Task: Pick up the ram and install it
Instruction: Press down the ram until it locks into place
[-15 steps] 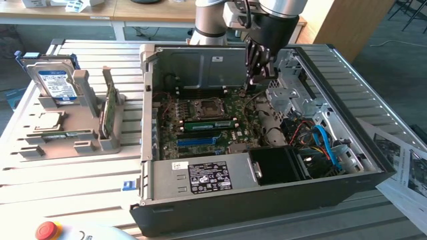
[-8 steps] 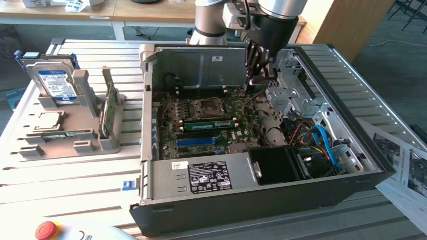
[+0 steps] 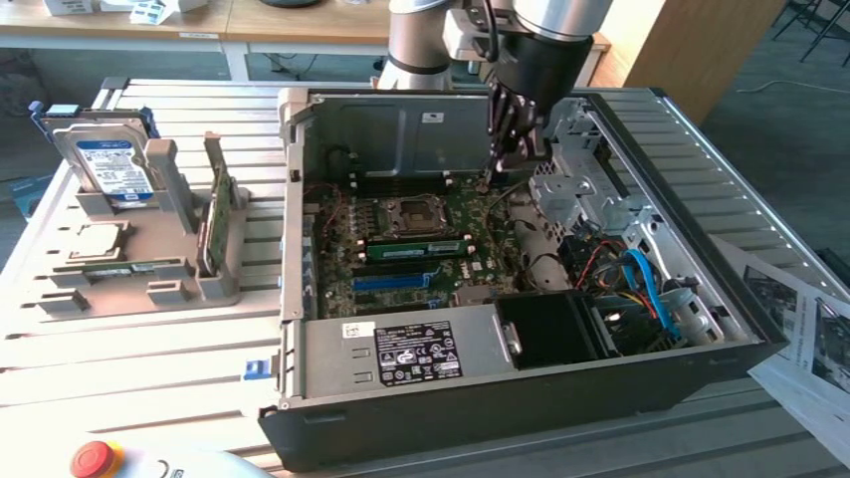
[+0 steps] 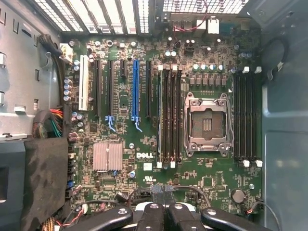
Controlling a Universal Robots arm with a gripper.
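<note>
Green ram [image 3: 414, 249], centre frame, on dark green motherboard [image 3: 465, 269]. Second green ram [image 3: 213, 224] in grey holder [image 3: 166, 254], left. Blue-and-white label on silver hard drive [image 3: 109, 167], upper left. Black case [image 3: 531, 408]. Blue cable [image 3: 644, 279], right. Red button [image 3: 94, 458], lower left.

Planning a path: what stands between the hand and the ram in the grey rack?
In the exterior view, the computer case's side wall stands between the hand and the ram.
</note>
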